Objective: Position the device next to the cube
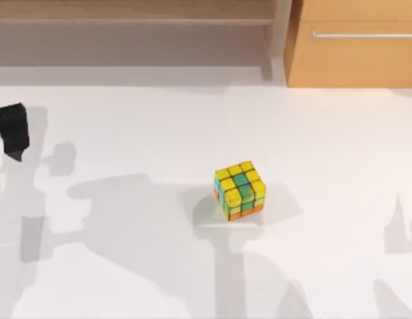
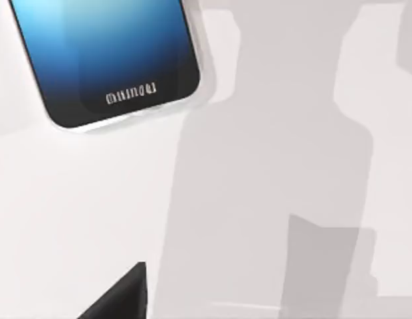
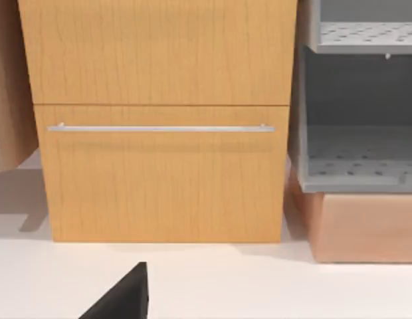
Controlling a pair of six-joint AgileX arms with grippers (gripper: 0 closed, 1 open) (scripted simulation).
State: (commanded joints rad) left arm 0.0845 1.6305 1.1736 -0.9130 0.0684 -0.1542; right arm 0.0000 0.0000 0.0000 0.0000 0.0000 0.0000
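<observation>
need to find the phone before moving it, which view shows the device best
The left wrist view: the device lies flat on the white table, one rounded end and its blue screen visible. The top view gives the cube instead; the right wrist view faces a wooden drawer.

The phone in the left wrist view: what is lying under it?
The phone lies flat on the white table, screen up. Whatever is directly beneath it is covered; nothing sticks out along its visible edges.

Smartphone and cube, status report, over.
Left gripper at table's left edge, empty. Smartphone flat on the table under the left wrist camera, ungrasped. Puzzle cube mid-table, alone. Nothing obstructing.
</observation>
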